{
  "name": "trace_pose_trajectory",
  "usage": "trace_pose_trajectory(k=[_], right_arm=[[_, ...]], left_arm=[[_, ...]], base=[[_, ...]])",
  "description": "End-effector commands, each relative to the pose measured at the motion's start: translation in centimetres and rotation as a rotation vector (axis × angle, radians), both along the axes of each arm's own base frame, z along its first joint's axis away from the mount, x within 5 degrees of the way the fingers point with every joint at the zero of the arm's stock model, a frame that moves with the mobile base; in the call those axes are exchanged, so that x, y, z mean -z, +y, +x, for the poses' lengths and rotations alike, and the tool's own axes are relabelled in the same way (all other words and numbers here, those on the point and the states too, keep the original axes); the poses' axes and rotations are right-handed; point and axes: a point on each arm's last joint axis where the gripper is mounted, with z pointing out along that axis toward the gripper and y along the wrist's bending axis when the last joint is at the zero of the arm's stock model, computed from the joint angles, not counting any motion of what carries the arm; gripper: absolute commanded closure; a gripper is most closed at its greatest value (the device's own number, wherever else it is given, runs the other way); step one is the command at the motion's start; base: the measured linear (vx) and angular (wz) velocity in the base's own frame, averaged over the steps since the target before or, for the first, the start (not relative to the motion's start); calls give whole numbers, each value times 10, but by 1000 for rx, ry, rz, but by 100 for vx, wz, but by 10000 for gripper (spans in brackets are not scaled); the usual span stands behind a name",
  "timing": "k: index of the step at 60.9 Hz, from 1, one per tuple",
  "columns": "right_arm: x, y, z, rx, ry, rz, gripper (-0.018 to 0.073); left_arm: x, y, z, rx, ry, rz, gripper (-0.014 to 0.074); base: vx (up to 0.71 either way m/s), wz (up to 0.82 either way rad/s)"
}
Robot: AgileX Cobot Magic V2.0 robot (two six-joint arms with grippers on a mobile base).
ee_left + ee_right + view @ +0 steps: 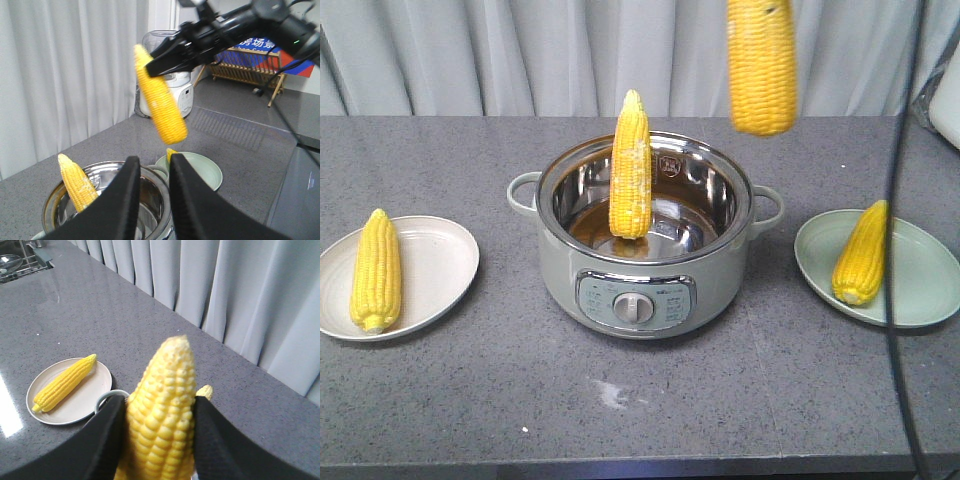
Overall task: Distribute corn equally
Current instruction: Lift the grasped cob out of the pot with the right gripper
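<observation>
Grey counter below: my right gripper clamps 1 cob by its tapered tip; slippage could drop it onto the pot.

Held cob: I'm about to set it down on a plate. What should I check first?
1. Grip: right gripper shut on the held cob, ok.
2. Clearance: held cob hangs above the electric pot, not touching it, ok.
3. Room: green plate is bare beside the right cob, ok.
4. Count: white plate carries only the left cob, ok.
5. Other arm: left gripper empty, short of the pot, ok.
6. Pot emptied: not ok, the fourth cob stands leaning inside.
</observation>
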Motion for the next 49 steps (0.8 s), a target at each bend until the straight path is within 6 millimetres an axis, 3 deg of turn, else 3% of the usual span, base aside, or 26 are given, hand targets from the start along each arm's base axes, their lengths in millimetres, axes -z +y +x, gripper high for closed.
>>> trace_pose_trajectory(k=[1, 14, 26, 49], right_arm=[[-38, -7, -48, 6, -82, 5, 564], [-67, -20, -102, 141, -160, -47, 564], [-81, -31, -140, 276, -199, -86, 564], [-46, -46, -208, 409, -230, -170, 564]], left_arm=[[-15, -2, -4, -4, -53, -72, 451], [-16, 0, -2, -28, -59, -75, 451], [-17, 2, 0, -58, -69, -87, 451], [-20, 5, 3, -110, -90, -118, 451]], base=[[0, 0], [0, 0], [0, 0], [0, 0]])
